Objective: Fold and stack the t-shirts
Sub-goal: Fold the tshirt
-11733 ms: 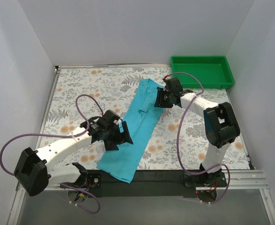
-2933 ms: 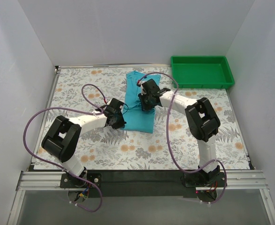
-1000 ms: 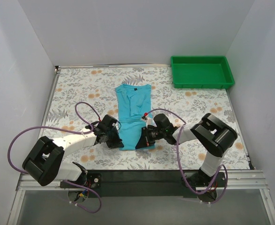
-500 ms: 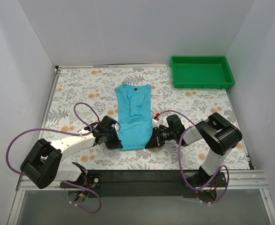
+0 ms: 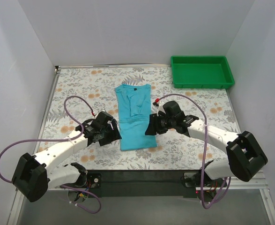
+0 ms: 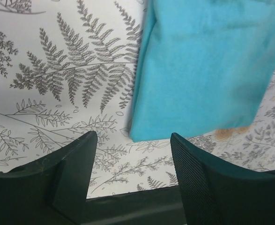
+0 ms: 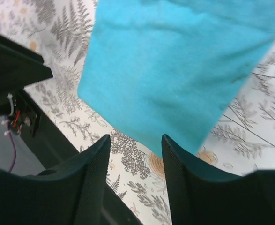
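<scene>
The turquoise-blue t-shirt (image 5: 134,114) lies folded into a long narrow strip in the middle of the table, collar at the far end. My left gripper (image 5: 115,134) is open and empty beside the shirt's near left edge. My right gripper (image 5: 150,130) is open and empty beside its near right edge. In the left wrist view the shirt's near corner (image 6: 200,79) lies just beyond my open fingers (image 6: 76,159). In the right wrist view the shirt's near end (image 7: 170,75) lies flat beyond my open fingers (image 7: 182,173).
A green plastic tray (image 5: 202,71) stands at the far right corner. The floral tablecloth (image 5: 81,89) covers the table. White walls close in the left, far and right sides. The black front rail (image 5: 142,178) runs along the near edge.
Both grippers have let go of the shirt's near end and lifted back from it. The left arm has pulled to the left, the right arm up and right. The shirt lies still.
</scene>
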